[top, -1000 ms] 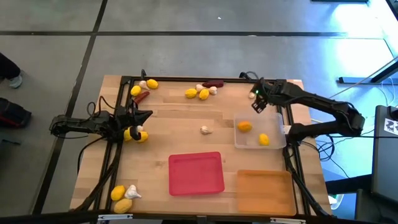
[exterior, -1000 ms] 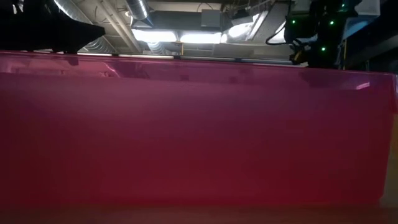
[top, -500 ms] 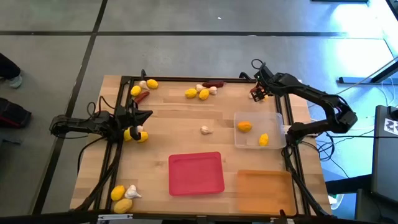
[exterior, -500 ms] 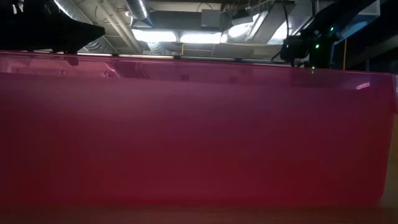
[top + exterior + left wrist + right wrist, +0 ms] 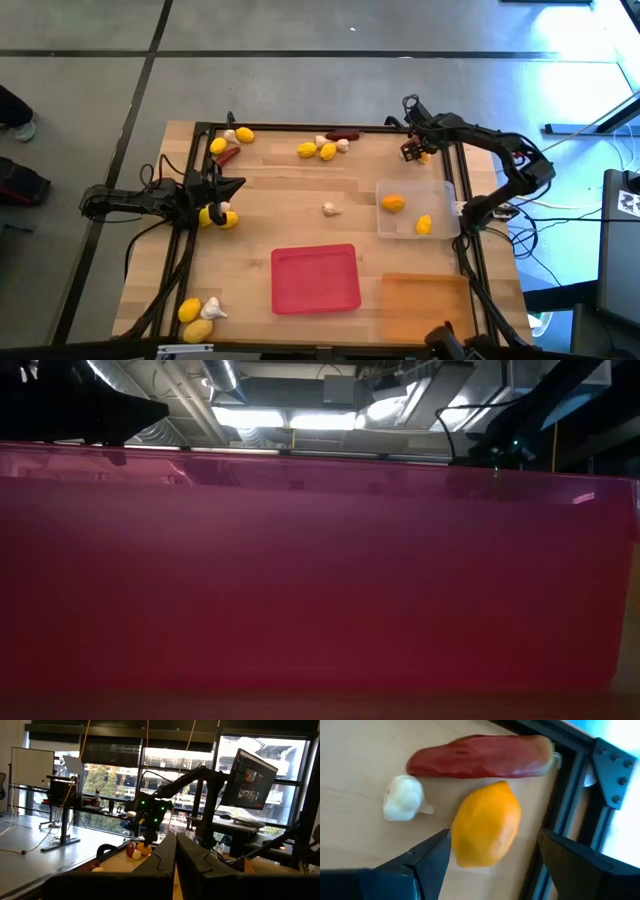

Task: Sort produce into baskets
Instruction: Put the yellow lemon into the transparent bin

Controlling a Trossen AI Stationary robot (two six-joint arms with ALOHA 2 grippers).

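My right gripper (image 5: 495,837) is open, low over the table's far right corner (image 5: 412,150). Its fingers stand on either side of a yellow-orange lemon (image 5: 486,830) that lies on the wood next to a dark red chili (image 5: 480,756) and a garlic bulb (image 5: 402,797). My left gripper (image 5: 236,186) is shut and empty at the table's left side, just beyond a lemon and a garlic bulb (image 5: 216,215). The clear tray (image 5: 440,228) holds two lemons (image 5: 394,203). The red tray (image 5: 315,278) and the orange tray (image 5: 425,305) lie at the near edge.
Lemons, garlic and a chili lie at the far middle (image 5: 322,148) and far left (image 5: 232,142). One garlic bulb (image 5: 330,209) lies mid-table; lemons and garlic lie at the near left (image 5: 198,318). A black frame rail (image 5: 570,780) runs beside the right gripper. The red tray's wall (image 5: 300,580) fills the low view.
My right gripper has gone down near the table's far right corner, ending low over the lemon, chili and garlic there.
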